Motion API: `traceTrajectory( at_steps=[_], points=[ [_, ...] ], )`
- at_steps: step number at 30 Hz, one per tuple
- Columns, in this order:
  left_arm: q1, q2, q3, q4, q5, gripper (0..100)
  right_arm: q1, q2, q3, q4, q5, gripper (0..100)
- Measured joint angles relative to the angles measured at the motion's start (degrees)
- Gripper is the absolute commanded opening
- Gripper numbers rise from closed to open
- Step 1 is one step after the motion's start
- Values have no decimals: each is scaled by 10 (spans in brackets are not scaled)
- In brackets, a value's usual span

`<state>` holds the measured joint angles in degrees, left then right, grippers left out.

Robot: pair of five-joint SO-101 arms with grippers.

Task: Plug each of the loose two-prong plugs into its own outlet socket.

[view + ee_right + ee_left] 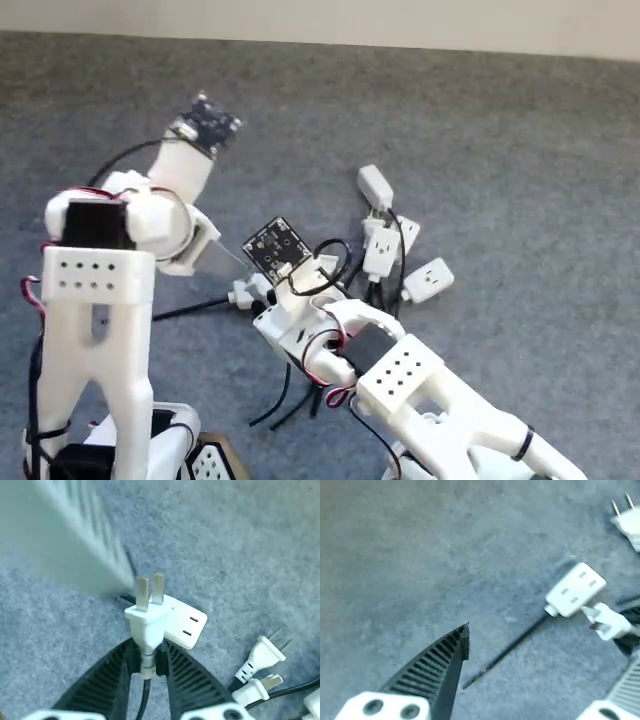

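Right gripper [147,655]: clamped on the body of a white plug [147,617], whose two prongs pointed out past the fingertips.
Reason for that hold: gripping behind the prongs left them bare to enter the slots, as I judged it.
Outlet socket [186,625]: lay on the grey carpet [240,540] just beyond the held plug, touching it or nearly so. Its slots faced up, so the prongs did not look lined up with them.
Left gripper [545,655]: jaws wide apart and holding nothing, poised just left of that socket.
Reason for that place: probably to steady the socket, which would likely slide under a push.
Loose plugs [262,655]: two lay right of the socket, apart from both grippers.
Other sockets [428,280]: sat in the cluster farther right.
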<state>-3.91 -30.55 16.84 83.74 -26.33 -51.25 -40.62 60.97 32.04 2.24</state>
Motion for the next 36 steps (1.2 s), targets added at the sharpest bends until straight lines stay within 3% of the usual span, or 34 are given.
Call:
traceTrajectory(
  at_steps=[9,17,36],
  points=[
    [-14,4,202,-222,19,454,3,2,-13,41,-11,5],
    [-15,5,300,-381,69,454,-3,2,-46,82,-11,5],
    [-15,6,338,-409,72,454,21,4,-158,170,-3,5]
  ],
)
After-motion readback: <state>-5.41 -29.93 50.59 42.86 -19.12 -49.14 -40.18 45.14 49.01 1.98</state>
